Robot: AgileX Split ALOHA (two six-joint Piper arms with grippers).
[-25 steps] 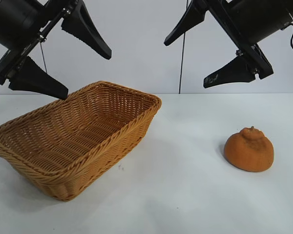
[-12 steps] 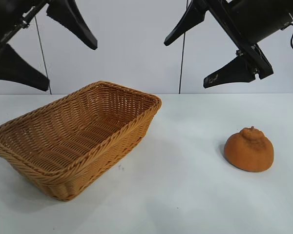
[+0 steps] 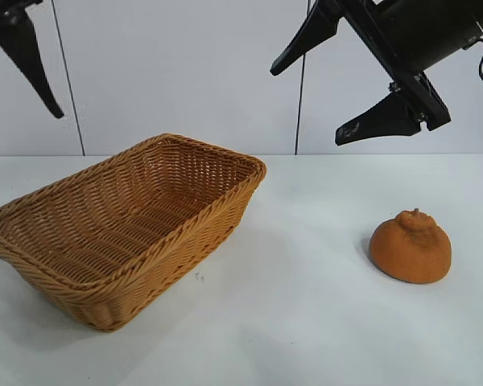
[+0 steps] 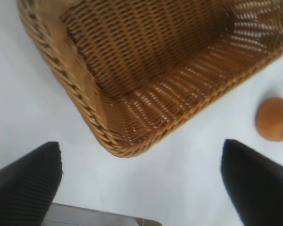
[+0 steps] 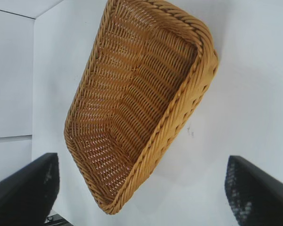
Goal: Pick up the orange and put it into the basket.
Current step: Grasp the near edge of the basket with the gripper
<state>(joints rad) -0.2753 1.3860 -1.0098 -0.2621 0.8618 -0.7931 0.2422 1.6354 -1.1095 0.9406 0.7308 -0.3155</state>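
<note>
Orange (image 3: 410, 247) on table, outside basket (image 3: 121, 229)

- Bright, even, diffuse light from above; no glare on white table (image 3: 306, 322)
- Soft shadows: faint 1 left of orange (image 3: 410, 247), broader 1 under basket (image 3: 125, 229) near side
- Exterior view sharp overall
- Left wrist view soft, basket weave blurred, esp. at frame edges
- Right wrist view crisper; black fingers (image 5: 257, 193) in foreground slightly out of focus
</note>
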